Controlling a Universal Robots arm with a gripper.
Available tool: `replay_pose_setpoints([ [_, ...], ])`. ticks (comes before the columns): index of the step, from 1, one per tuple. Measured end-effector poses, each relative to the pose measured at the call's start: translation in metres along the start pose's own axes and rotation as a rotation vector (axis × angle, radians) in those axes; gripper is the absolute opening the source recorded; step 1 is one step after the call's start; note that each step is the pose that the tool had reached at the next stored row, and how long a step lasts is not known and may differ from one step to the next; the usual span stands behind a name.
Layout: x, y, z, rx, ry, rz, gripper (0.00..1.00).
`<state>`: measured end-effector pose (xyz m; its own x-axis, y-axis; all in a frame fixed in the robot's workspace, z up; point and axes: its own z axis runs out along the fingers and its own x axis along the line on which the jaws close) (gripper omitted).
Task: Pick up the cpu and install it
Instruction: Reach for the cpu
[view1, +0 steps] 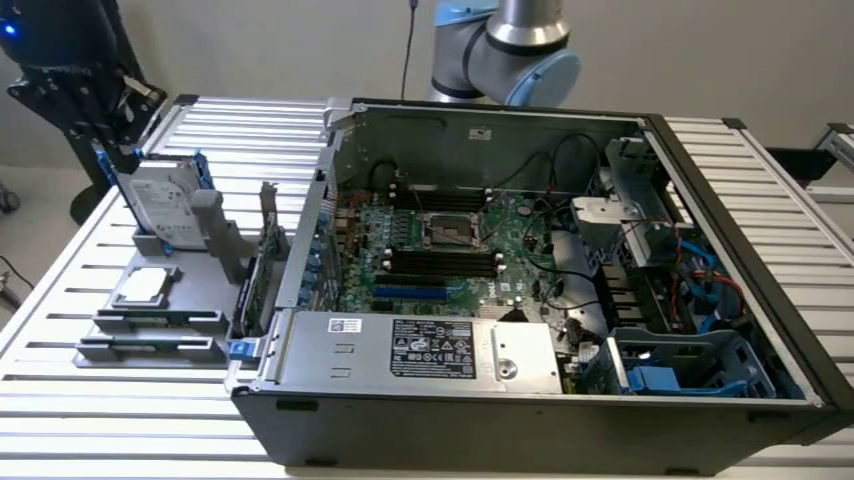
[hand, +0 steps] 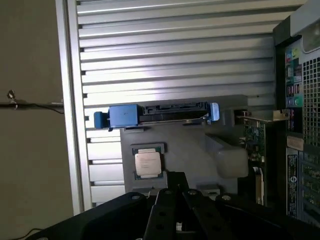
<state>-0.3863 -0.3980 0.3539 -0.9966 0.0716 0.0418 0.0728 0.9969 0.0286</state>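
Silvery-topped, the cpu (view1: 144, 285) lies unpicked on the grey holder (view1: 200, 300), by the holder's edge farthest from the computer case (view1: 534, 420), whose socket (view1: 451, 232) looks empty, with the gripper (hand: 176, 182) pinched together, empty, close by.

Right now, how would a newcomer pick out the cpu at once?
Find the open computer case; the grey holder sits beside it on the exterior view's left. The cpu lies flat on it between the upright hard drive and the long grey blocks: the only small silvery square.
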Motion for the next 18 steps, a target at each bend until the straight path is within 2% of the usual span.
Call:
replay_pose_setpoints([
  [4,0.014,-0.0011,0.0032,0.0016,-0.0001,-0.002,0.11],
  [11,0.02,-0.0021,0.0035,0.0028,-0.0007,-0.016,0.11],
  [18,0.02,-0.0021,0.0042,0.0074,0.0021,-0.131,0.11],
])
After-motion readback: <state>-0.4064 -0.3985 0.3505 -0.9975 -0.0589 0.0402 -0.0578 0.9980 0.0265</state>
